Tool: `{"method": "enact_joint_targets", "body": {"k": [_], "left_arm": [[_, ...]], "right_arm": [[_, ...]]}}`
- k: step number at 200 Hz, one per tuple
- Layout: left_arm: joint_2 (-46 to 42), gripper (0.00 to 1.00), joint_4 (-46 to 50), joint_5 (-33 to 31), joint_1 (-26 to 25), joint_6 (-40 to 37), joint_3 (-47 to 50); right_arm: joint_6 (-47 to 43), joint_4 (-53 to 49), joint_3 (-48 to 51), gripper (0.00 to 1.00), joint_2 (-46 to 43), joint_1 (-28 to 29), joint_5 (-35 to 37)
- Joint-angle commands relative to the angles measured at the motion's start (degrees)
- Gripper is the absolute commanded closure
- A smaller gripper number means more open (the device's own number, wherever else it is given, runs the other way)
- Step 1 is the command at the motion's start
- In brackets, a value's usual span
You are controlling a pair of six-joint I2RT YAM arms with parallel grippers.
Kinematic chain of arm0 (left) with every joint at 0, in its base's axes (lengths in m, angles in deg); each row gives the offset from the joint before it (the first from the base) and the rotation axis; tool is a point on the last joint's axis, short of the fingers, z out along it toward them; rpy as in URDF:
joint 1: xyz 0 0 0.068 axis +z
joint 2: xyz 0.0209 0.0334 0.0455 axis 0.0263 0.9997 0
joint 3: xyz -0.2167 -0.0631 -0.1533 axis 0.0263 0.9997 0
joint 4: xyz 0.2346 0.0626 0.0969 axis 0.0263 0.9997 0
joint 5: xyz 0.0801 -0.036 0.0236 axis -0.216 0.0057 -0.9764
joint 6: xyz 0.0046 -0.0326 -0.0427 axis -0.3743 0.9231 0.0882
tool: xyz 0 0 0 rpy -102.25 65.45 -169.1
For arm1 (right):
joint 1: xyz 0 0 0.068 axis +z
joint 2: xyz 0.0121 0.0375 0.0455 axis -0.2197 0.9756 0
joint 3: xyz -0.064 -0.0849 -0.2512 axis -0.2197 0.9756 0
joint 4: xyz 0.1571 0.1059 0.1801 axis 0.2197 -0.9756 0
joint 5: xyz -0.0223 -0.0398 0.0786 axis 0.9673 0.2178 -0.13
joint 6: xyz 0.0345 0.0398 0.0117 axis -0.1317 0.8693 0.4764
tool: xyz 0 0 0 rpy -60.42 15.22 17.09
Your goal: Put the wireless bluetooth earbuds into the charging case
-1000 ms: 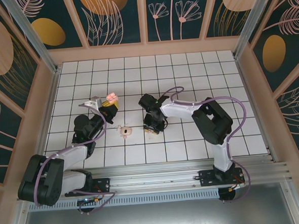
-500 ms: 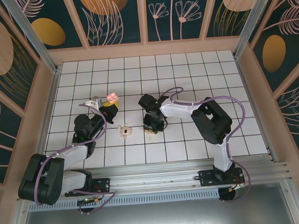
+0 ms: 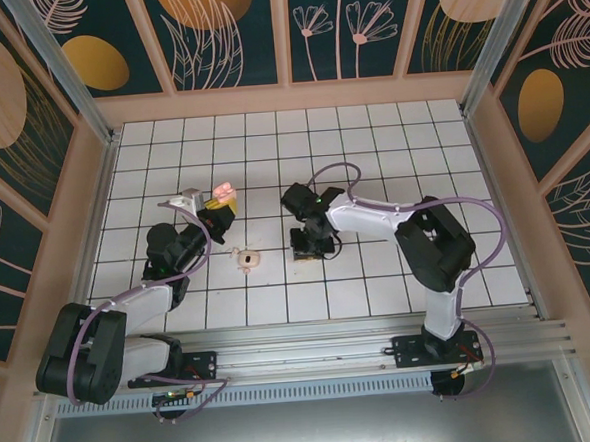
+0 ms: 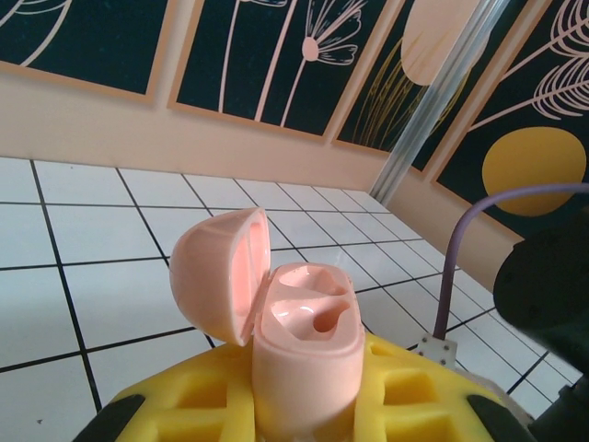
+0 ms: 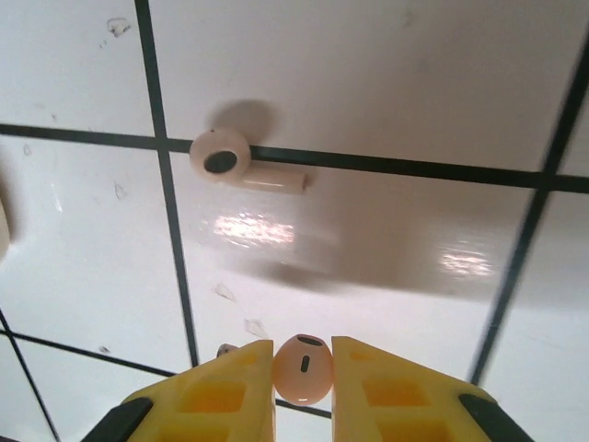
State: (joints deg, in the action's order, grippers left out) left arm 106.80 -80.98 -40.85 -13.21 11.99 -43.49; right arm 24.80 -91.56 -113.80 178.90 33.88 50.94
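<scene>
Right fingers (image 5: 225, 387) pinched earbud (image 5: 302, 366); second earbud (image 5: 241, 164) lay on bench (image 5: 414, 92). Left fingers (image 4: 184, 410) clamped open case (image 4: 304, 354). Next: let go of earbud at bench, stem probably hidden below.

White tiled counter (image 3: 371, 156). Salmon-pink round disc (image 3: 245, 258) near centre. Floral wall panels (image 3: 343, 28) 12 o'clock. Aluminium rail (image 3: 312, 340) 6 o'clock.

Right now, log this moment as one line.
left fingers: shut on open charging case | right fingers: shut on earbud | second earbud: on floor
</scene>
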Motion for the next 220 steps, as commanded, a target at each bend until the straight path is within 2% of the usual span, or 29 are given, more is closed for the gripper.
{"method": "enact_joint_targets", "body": {"k": [1, 37, 94, 147, 220], "left_arm": [[-0.39, 0.92, -0.3, 1.48, 0.13, -1.06, -1.71], [-0.6, 0.92, 0.63, 1.47, 0.09, -1.65, -1.75], [0.71, 0.92, 0.58, 2.85, 0.12, -1.36, -2.69], [0.85, 0.92, -0.3, 3.52, 0.08, -0.89, -2.3], [-0.41, 0.92, 0.22, 3.46, 0.09, -2.27, -2.07]], "right_arm": [[-15.55, -6.95, 0.04, 0.8, -1.58, -1.31, 4.15], [-26.42, -10.2, 0.25, 0.8, -0.86, -1.52, 6.0], [-33.61, -12.62, 2.53, 0.8, -1.02, -3.1, 10.83], [-38.53, -13.47, 4.5, 0.79, -0.2, -3.66, 13.04], [-38.31, -11.0, 2.98, 0.75, 2.73, -4.7, 11.82]]}}
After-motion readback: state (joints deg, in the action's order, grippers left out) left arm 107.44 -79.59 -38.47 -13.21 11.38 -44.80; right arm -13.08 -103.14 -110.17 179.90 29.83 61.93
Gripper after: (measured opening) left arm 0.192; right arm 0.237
